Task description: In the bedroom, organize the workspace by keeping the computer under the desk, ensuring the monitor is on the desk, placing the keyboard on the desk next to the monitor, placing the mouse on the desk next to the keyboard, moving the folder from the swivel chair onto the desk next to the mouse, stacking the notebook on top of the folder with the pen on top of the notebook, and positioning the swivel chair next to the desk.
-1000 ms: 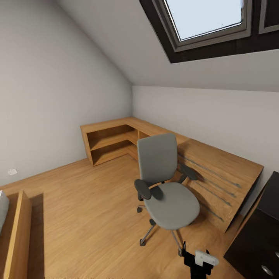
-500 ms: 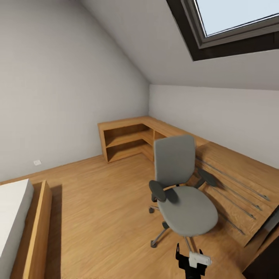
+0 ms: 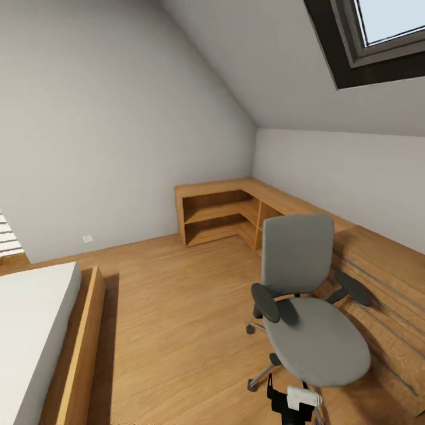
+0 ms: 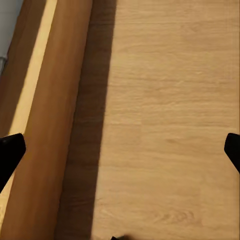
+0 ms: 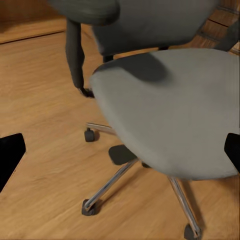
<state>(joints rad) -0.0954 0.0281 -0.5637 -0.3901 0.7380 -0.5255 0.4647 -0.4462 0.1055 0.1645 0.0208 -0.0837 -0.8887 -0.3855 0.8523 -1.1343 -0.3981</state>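
Note:
The swivel chair [image 3: 316, 339] stands on the wooden floor at the right of the head view, grey seat and back, black armrests, chrome star base. Its seat is bare. My right gripper [image 3: 293, 403] hangs just in front of the chair's base at the bottom edge of that view. In the right wrist view the chair [image 5: 170, 110] is close ahead, and the right gripper [image 5: 120, 155] is open with its black fingertips [image 5: 10, 152] far apart. My left gripper [image 4: 120, 155] is open too, over bare floor beside a wooden bed frame [image 4: 45, 125].
A light wooden dresser with long bar handles [image 3: 386, 295] runs along the right wall behind the chair and meets open corner shelves [image 3: 218, 215]. A bed [image 3: 32, 330] with a wooden side board [image 3: 82, 348] fills the left. A sloped ceiling with a skylight [image 3: 383, 29] is overhead.
The camera has swung to the left: the chair and dresser slid right in the picture, the bed came in at the left, and the dark drawers left the right edge. The chair itself stays put.

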